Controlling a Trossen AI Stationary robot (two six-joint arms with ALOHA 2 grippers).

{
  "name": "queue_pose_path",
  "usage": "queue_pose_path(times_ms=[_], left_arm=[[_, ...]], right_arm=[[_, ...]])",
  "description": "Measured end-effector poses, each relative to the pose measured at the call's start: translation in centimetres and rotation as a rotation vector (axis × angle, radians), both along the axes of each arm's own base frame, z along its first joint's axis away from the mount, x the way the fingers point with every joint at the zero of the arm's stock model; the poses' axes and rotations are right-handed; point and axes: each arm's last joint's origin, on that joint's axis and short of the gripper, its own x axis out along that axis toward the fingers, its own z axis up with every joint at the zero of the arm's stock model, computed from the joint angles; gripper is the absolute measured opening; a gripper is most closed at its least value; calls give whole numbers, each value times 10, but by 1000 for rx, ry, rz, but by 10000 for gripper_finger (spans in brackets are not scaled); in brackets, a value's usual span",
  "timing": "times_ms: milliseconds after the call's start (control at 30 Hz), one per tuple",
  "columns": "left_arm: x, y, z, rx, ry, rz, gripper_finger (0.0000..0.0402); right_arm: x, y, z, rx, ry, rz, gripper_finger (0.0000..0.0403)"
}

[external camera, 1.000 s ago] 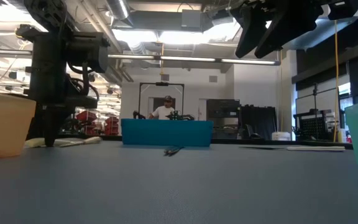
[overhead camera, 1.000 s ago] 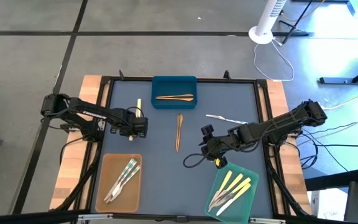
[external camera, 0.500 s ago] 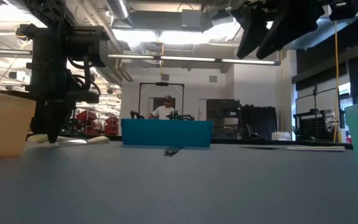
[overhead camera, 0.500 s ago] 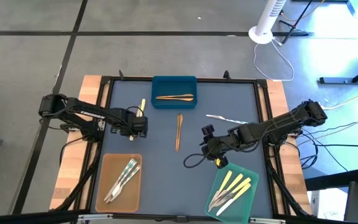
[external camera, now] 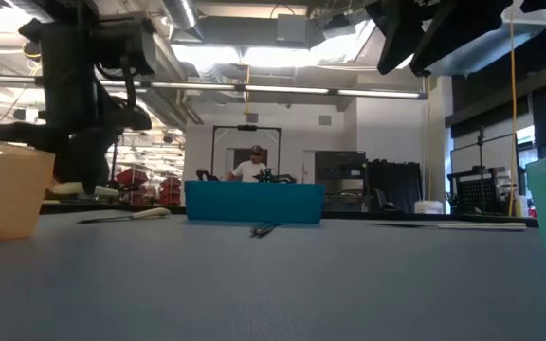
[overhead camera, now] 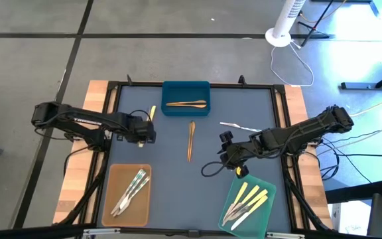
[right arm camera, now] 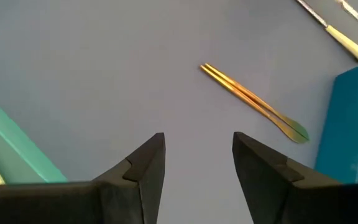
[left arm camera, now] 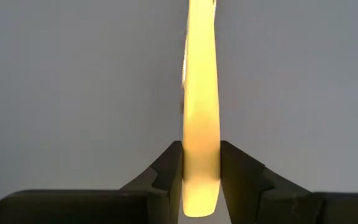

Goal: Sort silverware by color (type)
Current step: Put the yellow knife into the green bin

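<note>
My left gripper (overhead camera: 144, 130) (external camera: 79, 180) is at the table's left, shut on a pale yellow utensil (overhead camera: 152, 113) (left arm camera: 201, 81). My right gripper (overhead camera: 225, 156) (right arm camera: 197, 140) is open, raised over bare table between a brown utensil (overhead camera: 191, 139) (right arm camera: 253, 99) lying flat on the table and the green tray (overhead camera: 251, 202). A silvery utensil (overhead camera: 241, 126) lies on the table right of centre. Brown utensils lie in the blue tray (overhead camera: 186, 89), silvery ones in the tan tray (overhead camera: 111, 199), and yellow and silvery ones in the green tray. My left gripper pinches the pale yellow utensil at its near end (left arm camera: 201, 180) between the two fingers (left arm camera: 166, 165), which come from above, pointing down, and lie across its width. The held end (external camera: 83, 189) is raised off the table. The rest reaches toward the far edge, low over the table.
The blue tray stands at the far middle, the tan tray at the near left, the green tray at the near right. A cable loop (overhead camera: 211, 169) hangs by the right gripper. A black frame (overhead camera: 111, 86) rims the table. Bare table lies between the trays.
My left gripper has risen with the pale yellow utensil, lifting its held end off the table, and the utensil has turned a little so its far end points more to the right. My right gripper has shifted slightly toward the table's right edge.
</note>
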Motion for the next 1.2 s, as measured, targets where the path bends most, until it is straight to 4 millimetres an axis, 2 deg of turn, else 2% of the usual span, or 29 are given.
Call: queue_pose_path(times_ms=[233,433,700,900,1067,1200], left_arm=[[10,0,29,56,-169,-81,83],[37,-5,58,132,-423,-170,83],[57,-20,79,78,-722,-237,82],[63,-35,76,13,-740,-252,82],[77,-49,66,-44,-767,-256,82],[91,-60,58,-128,-815,-262,82]], right_arm=[[-1,0,2,2,-7,0,177],[1,0,3,9,-30,-1,177],[10,3,11,31,-153,22,177],[21,7,21,24,-309,79,177],[30,10,25,14,-400,109,177],[38,13,21,-30,-431,154,177]])
